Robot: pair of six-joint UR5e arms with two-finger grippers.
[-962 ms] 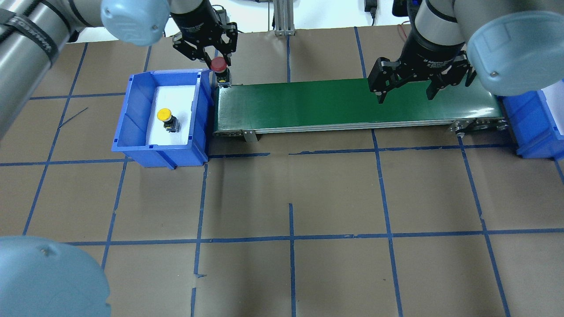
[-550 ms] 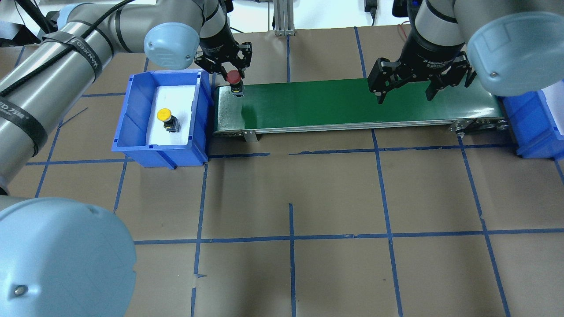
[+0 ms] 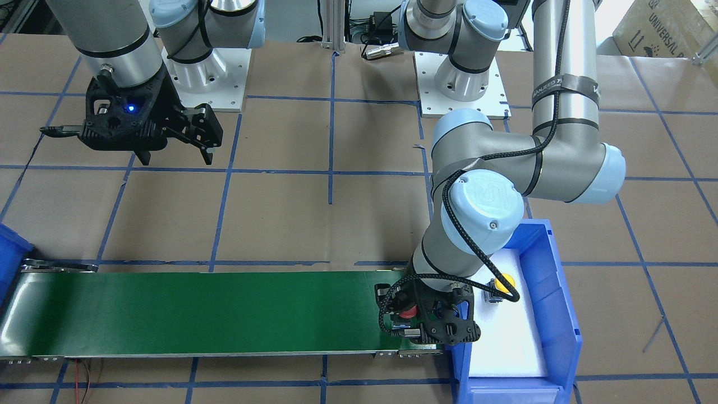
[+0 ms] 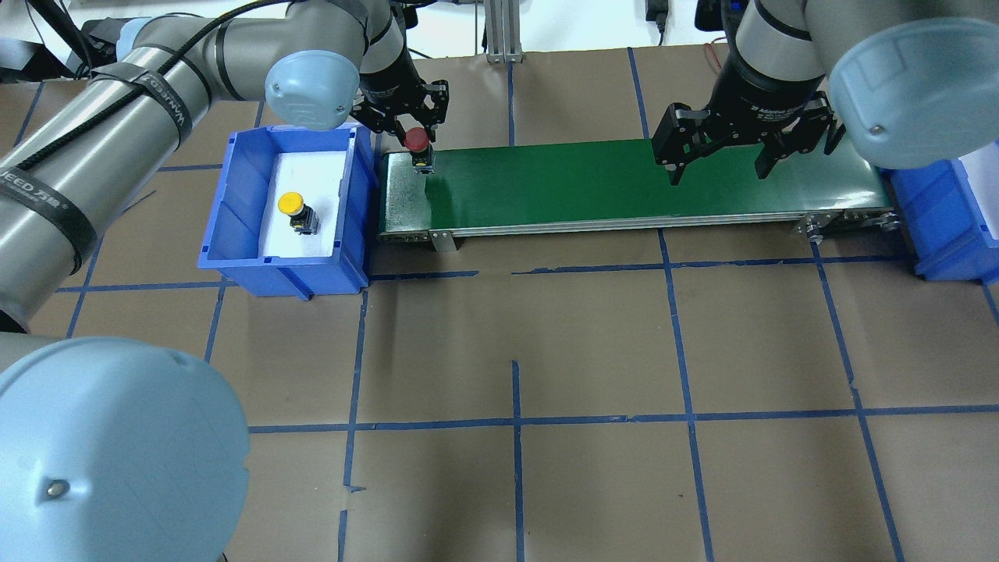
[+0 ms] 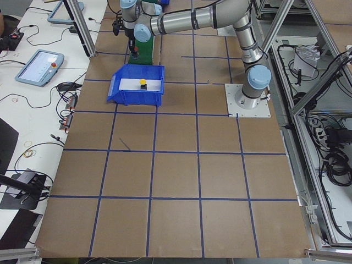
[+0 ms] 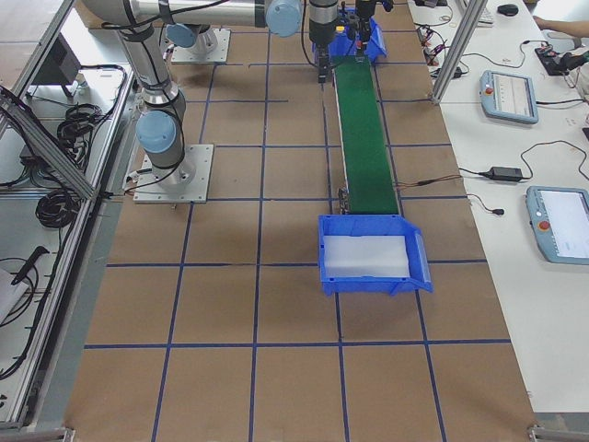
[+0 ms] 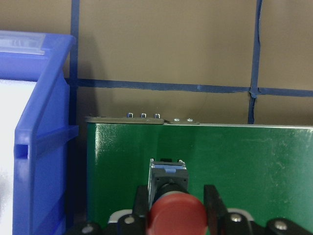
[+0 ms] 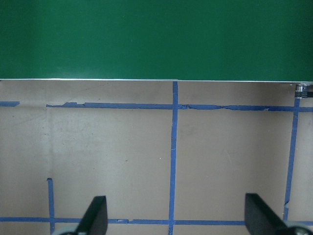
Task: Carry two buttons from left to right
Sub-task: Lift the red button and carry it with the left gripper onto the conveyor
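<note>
The table point(image 4: 593, 484) takes up most of the room. It is covered in brown paper squared off with blue tape point(image 4: 517, 468), and the paper is creased and the tape ragged in places. In the right-end view a white bench runs down the right of the frame with pendants point(image 6: 511, 95) and loose cables on it. Aluminium framing stands at the left of that frame.

From overhead, a green belt point(image 4: 624, 183) lies across the upper part of the frame, smooth and a little shiny at its left end. The left arm point(image 4: 117, 117) reaches in from the left edge to that end. The right arm point(image 4: 780, 47) comes down at upper right.

A blue left bin point(image 4: 234, 211), lined white, sits against the belt's left end. A right bin point(image 6: 368, 284), lined the same, sits at the other end.

The right gripper point(image 4: 718, 165) hangs over the table beside the belt with its jaws spread wide. The left gripper point(image 4: 416, 129) stands over the belt's left end, jaws closed on the red button point(image 7: 176, 219), cap up. I cannot tell whether the button's body touches the belt. The yellow button point(image 4: 291, 204) sits on the liner in the left bin, at upper left of the overhead frame.
</note>
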